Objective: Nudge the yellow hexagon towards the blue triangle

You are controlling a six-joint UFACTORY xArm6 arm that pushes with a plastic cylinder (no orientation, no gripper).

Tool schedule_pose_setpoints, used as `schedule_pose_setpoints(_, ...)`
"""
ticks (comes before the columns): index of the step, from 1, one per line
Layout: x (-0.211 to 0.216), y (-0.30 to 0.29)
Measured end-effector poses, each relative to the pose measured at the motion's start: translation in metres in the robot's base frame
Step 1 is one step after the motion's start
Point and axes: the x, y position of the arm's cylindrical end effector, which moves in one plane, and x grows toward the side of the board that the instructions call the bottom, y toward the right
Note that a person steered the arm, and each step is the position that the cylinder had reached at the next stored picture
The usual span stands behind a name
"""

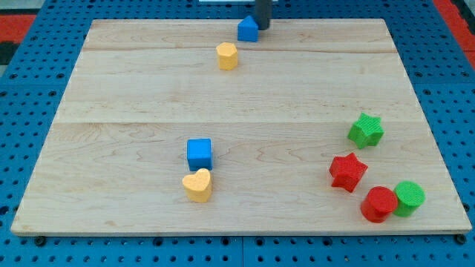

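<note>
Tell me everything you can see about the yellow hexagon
The yellow hexagon is a small, matte, plastic-looking block with a flat top, sitting flat on the wooden board near the view's top. Nothing touches it. The blue triangle lies just up and to its right, with a gap between them. My tip is beyond that triangle, not at the hexagon.

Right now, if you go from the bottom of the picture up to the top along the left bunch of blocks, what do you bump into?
yellow heart → blue cube → yellow hexagon → blue triangle → my tip, just right of the triangle.
</note>
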Motion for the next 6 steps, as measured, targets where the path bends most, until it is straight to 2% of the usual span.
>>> schedule_pose_setpoints(1, 0.000, -0.038)
schedule_pose_setpoints(2, 0.042, 0.007)
schedule_pose_setpoints(3, 0.098, 0.012)
schedule_pose_setpoints(4, 0.126, -0.016)
schedule_pose_setpoints(5, 0.122, -0.069)
schedule_pose_setpoints(6, 0.101, -0.077)
